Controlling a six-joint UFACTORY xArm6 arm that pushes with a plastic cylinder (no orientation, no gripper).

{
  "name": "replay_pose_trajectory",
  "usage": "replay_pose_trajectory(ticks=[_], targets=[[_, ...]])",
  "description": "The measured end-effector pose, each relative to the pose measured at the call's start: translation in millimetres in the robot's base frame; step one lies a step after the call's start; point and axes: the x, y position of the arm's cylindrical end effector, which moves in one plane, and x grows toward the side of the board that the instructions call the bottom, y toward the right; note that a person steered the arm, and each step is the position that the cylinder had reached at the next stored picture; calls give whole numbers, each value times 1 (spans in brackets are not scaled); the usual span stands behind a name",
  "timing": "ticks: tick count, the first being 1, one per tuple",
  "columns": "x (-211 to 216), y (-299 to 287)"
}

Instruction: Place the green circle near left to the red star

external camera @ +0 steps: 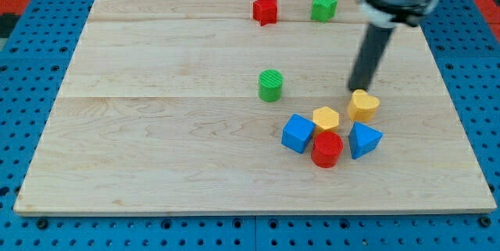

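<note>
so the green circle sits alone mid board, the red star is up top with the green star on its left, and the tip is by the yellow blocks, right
Not quite: in the camera view the green star is to the right of the red star, not its left. The green circle does sit alone mid board, and my tip is just above a yellow block.

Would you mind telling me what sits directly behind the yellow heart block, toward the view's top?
My tip stands just behind the yellow heart, at its top-left edge. Whether they touch cannot be told. The rod hides a strip of board behind it; nothing else shows there.
</note>
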Motion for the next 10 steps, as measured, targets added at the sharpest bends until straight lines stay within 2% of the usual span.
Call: replay_pose_trajectory(ticks=[2,3,5,7,8,9,10], targets=[[0,-144],[-25,-183],[-113,-225],[-57,-228],[-48,-261],[-95,-278],[-121,-277]])
